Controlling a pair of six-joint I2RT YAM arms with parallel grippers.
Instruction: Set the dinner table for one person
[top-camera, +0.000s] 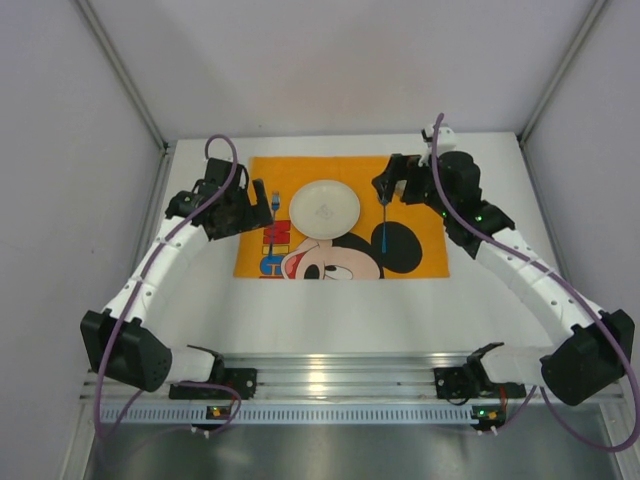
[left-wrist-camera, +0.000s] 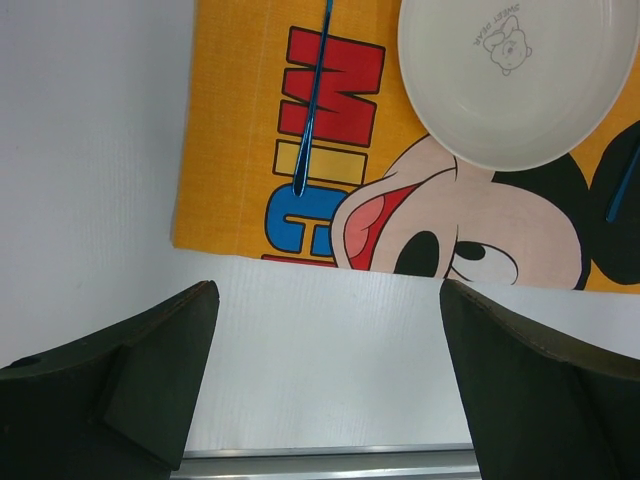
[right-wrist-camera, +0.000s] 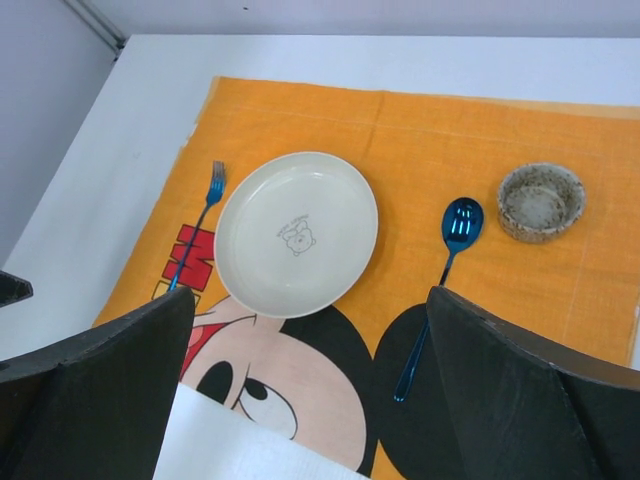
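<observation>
Dinner table — plate between fork, spoon

the top external camera looks steeply down from above and behind the arm bases, far enough back to hold the whole white tabletop and the orange mickey mouse placemat. the left wrist camera hangs close over the mat's near left corner. the right wrist camera sits higher, tilted toward the far edge. all three views share the cream plate and blue fork.

White arm links, black motor joints, looping purple cables, green lights, matte black left gripper
</observation>
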